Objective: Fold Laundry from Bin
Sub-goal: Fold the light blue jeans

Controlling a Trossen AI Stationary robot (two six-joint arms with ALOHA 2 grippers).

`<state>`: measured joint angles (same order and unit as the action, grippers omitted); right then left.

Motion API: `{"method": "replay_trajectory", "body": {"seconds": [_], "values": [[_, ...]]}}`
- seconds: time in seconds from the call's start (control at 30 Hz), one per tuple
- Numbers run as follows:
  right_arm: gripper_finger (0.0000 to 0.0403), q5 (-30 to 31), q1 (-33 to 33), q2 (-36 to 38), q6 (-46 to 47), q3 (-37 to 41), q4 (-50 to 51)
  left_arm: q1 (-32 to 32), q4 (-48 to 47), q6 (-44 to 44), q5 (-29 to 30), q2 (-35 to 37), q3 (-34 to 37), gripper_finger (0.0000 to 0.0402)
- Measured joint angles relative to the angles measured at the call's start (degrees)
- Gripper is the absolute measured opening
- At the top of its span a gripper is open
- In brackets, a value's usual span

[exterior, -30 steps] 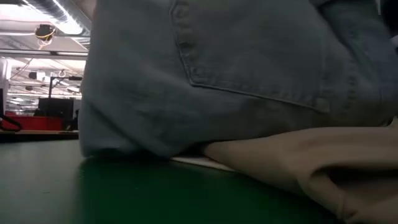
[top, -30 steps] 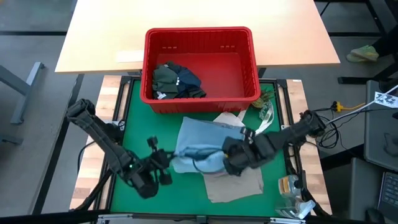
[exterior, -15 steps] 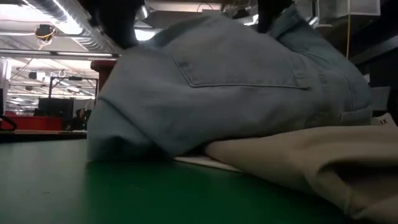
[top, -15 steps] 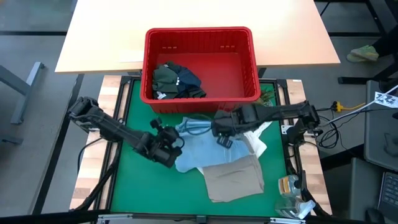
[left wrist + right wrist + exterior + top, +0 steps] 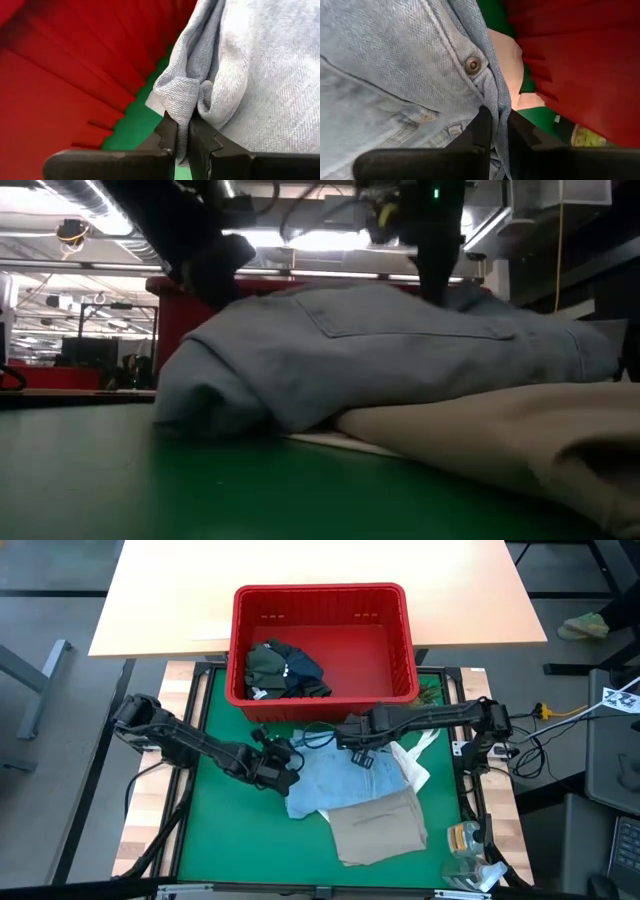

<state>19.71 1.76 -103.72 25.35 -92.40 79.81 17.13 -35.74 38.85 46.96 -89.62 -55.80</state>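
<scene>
- One beige garment is lying nearest the front of the green mat, flat, with its far edge tucked under the denim.
- One light blue denim garment is lying spread just behind it — in the low view it is resting partly on the beige piece.
- Two grippers are working on that denim. The left gripper is sitting at its left edge, jaws pinched narrow on a fold of the cloth, as the left wrist view shows.
- The right gripper is reaching across to the far edge of the denim, jaws closed on the seam beside one metal button.
- One white cloth piece is poking out at the denim's right side.
- One red bin is standing beyond the denim — straddling the far edge of the mat and the pale desk.
- Inside the bin, in its left half, two dark garments are lying bunched together: one olive-green piece and one navy piece.
</scene>
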Motion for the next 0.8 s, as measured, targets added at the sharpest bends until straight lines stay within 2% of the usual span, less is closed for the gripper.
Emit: {"method": "replay_trajectory", "body": {"seconds": [0.13,0.27,0.4,0.6,0.8], "values": [[0.0035,1.78,-1.88,0.04,-0.38,5.82,-4.77,-2.39,2.03,-0.72,-2.91,0.0,1.58,0.0017],[0.0035,1.77,-3.34,0.04,-0.42,8.41,-7.36,-4.57,6.08,-3.16,-4.74,0.0,3.89,0.0017],[0.0035,1.81,-3.67,0.04,-1.79,9.01,-9.27,-6.34,8.77,-4.96,-6.85,0.0,4.91,0.0018],[0.0035,1.66,-3.67,0.04,-2.06,9.05,-9.31,-6.65,9.16,-5.09,-6.62,0.0,4.91,0.0021],[0.0035,1.08,-3.69,0.04,-2.03,9.05,-9.74,-6.67,8.82,-5.08,-6.37,0.0,4.93,0.005]]}}
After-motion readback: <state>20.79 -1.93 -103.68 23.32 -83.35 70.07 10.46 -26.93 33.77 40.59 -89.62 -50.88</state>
